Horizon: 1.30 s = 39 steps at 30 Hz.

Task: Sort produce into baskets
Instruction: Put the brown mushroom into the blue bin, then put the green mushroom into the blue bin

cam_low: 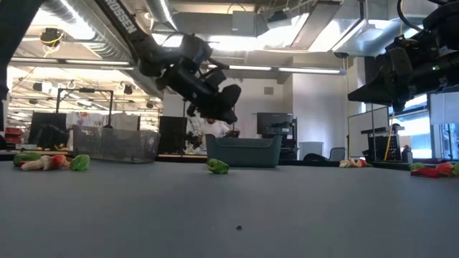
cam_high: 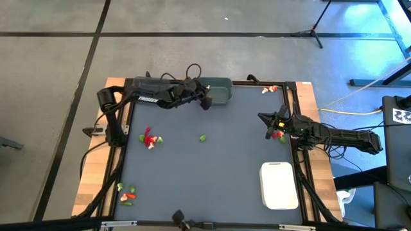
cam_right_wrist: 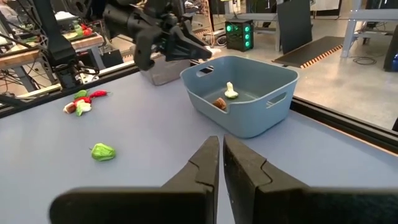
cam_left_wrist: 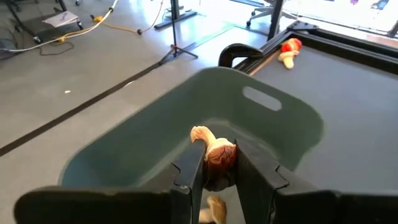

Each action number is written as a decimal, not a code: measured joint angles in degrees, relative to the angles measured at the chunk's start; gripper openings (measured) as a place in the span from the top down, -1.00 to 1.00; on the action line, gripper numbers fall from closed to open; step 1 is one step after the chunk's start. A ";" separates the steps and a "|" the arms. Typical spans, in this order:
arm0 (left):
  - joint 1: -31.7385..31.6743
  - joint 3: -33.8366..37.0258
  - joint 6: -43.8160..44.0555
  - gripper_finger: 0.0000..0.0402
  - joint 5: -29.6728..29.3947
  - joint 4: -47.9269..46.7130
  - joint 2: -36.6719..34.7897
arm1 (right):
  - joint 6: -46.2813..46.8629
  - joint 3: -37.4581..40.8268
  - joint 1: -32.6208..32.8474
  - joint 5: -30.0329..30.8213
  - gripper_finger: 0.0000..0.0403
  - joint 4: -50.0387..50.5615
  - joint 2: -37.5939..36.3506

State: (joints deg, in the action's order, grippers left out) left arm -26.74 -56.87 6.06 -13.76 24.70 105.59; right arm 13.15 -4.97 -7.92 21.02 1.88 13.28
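A pale tan piece of produce with a brown-red cap sits between the fingers of my left gripper, which is shut on it. The gripper hangs at the left end of the grey-teal basket, above its rim. One pale piece and one brown piece lie on that basket's floor. Loose produce rests on the table: a red-green cluster, a lone green piece, a cluster at the near left and one at the far right. My right gripper is shut and holds nothing at the right edge. My left gripper pinches the piece's brown-red cap between its two fingers. The pale stem sticks out past the fingertips. The fingers come slanting down from the table's left side. The piece is lifted clear, over the basket's inside.
The white basket stands at the near right. A red and green cluster lies just beside my right gripper. A grey box shows behind my left gripper. A black frame rims the table, and cables run along both sides.
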 joint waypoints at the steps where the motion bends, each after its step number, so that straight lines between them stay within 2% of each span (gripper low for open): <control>1: -0.10 -0.11 -0.06 0.63 -0.01 0.28 0.46 | 0.02 0.00 0.01 0.01 0.87 0.06 0.00; 12: -1.12 -0.16 1.69 0.61 0.02 1.03 2.78 | 0.02 0.00 0.00 -0.02 0.87 0.14 0.00; 20: -1.07 -0.14 2.59 0.21 0.04 -1.95 2.59 | 0.04 0.00 0.02 -0.02 0.87 0.17 0.00; 24: -0.02 -0.14 2.59 0.09 -0.02 -1.73 1.03 | 0.04 0.00 0.00 -0.02 0.87 0.17 0.00; 32: 4.14 -0.14 2.45 0.09 0.11 -3.80 -4.40 | 0.07 0.00 0.02 -0.04 0.87 0.21 0.00; 39: 8.83 -0.10 1.71 0.13 0.11 -14.88 -11.38 | 0.09 -0.02 0.02 -0.05 0.87 1.24 0.00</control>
State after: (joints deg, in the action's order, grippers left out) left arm -17.91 -56.97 7.76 -13.65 9.81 94.21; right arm 13.23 -4.99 -7.90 20.97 3.12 13.28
